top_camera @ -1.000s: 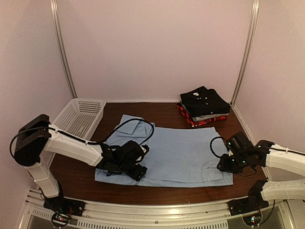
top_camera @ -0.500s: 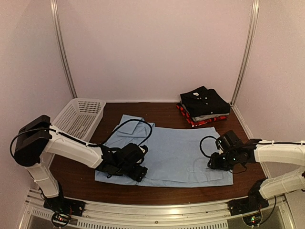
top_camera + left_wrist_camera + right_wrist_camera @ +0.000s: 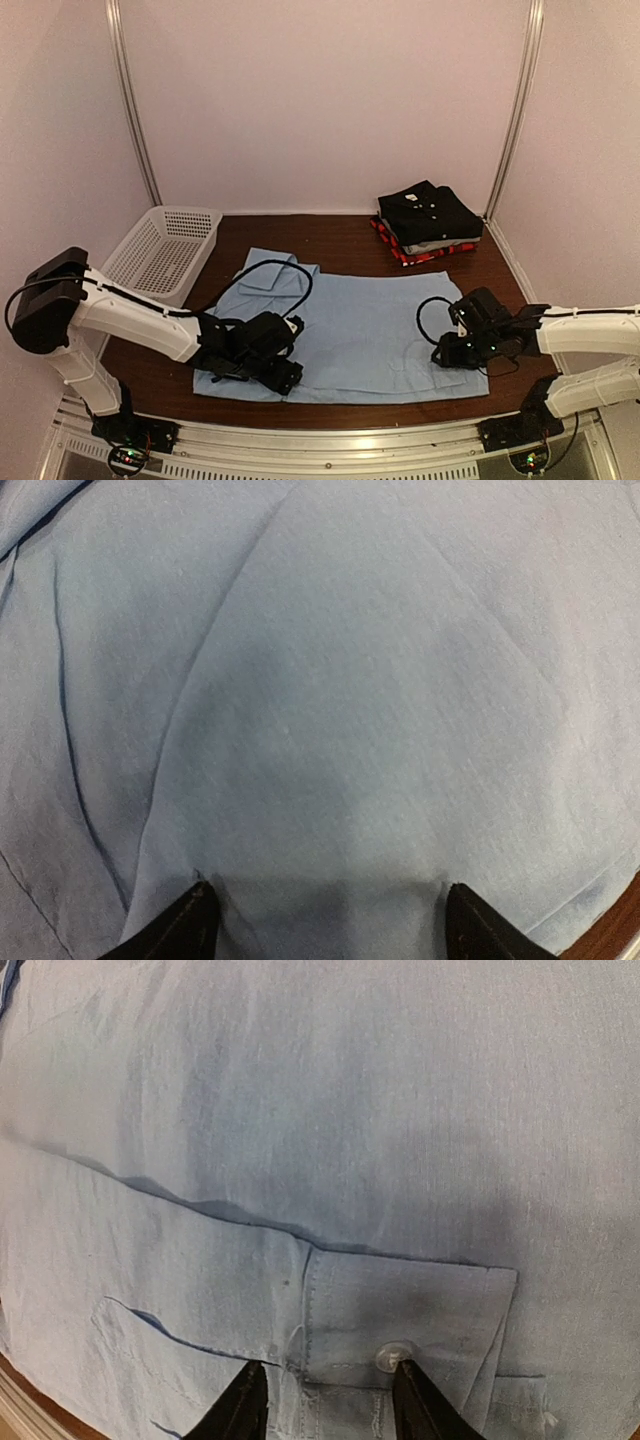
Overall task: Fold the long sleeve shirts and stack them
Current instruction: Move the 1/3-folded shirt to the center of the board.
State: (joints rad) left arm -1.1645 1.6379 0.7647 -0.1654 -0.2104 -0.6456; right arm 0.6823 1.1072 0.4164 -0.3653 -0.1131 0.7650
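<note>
Nearest us, both claws sit low on the light blue shirt spread mid-table. The left gripper is wide apart. The right gripper is apart too, straddling a buttoned cuff that only its wrist camera reveals. We judge the first fold is starting, so next comes pinching the near hem. Far right, the folded stack waits.

Shirts: four. One light blue shirt spread at centre of bench. Three folded in stack at 1 o'clock: black shirt, grey shirt, red-plaid shirt. Basket: one, at 10 o'clock. Pincers: two, left pincer at 7 o'clock, right pincer at 4 o'clock.
</note>
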